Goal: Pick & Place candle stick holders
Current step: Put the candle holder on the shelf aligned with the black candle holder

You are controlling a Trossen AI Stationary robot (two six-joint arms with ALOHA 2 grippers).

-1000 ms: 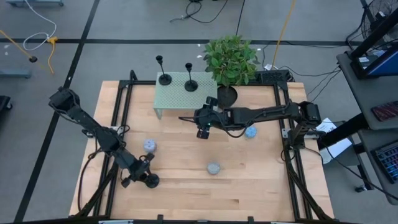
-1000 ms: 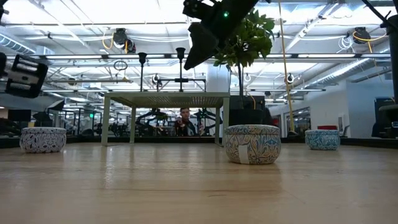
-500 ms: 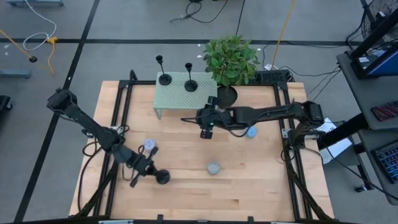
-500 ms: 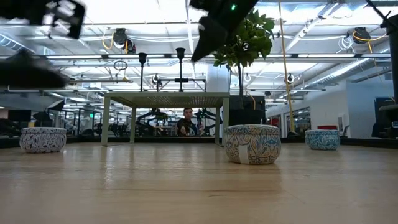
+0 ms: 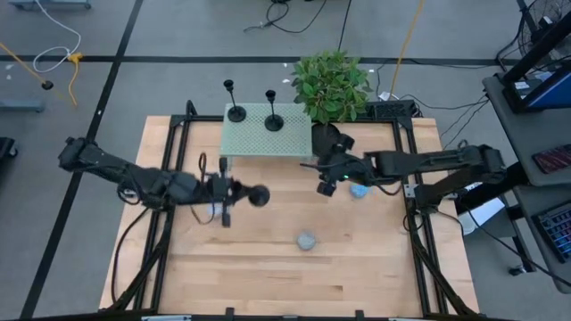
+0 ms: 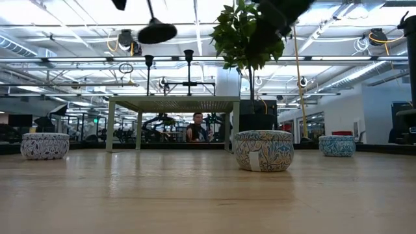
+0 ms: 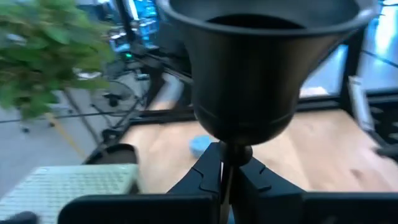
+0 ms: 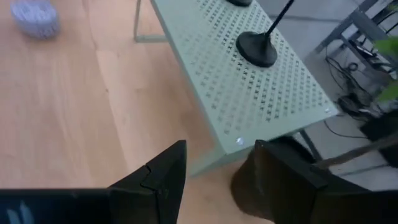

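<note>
**Candle holder carried nearly upright above the wooden surface**

Fingers (image 7: 225,171) of the left gripper (image 5: 227,190) are clamped on the thin stem of a black candle stick holder (image 5: 257,196), seen close up in the left wrist view. The holder is held off the wooden surface (image 5: 268,267), nearly upright, with its round disc base jutting out beyond the fingertips toward the middle. In the low view the disc base (image 6: 156,31) hangs high in the air, well above the wood.

Just beyond the held holder stands a pale green perforated stand (image 5: 266,130). Two more candle stick holders are upright on top of it, one (image 5: 235,111) at its left part and one (image 5: 273,119) near its centre, apart from each other.

The right gripper (image 5: 326,181) hovers near the right end of the stand, holding nothing. Its fingers (image 8: 163,174) are apart, and past them the right wrist view shows the stand's perforated top with a holder's base on it. Close by the right gripper sit a potted green plant (image 5: 332,86) in a black pot (image 5: 325,136) and a small blue patterned tin (image 5: 359,189).

Two other patterned tins rest on the wood: one (image 5: 306,240) nearer the front, between the two grippers, and one (image 6: 45,145) close to the left gripper. A person (image 6: 195,128) shows in the room behind, seen under the stand in the low view.
</note>
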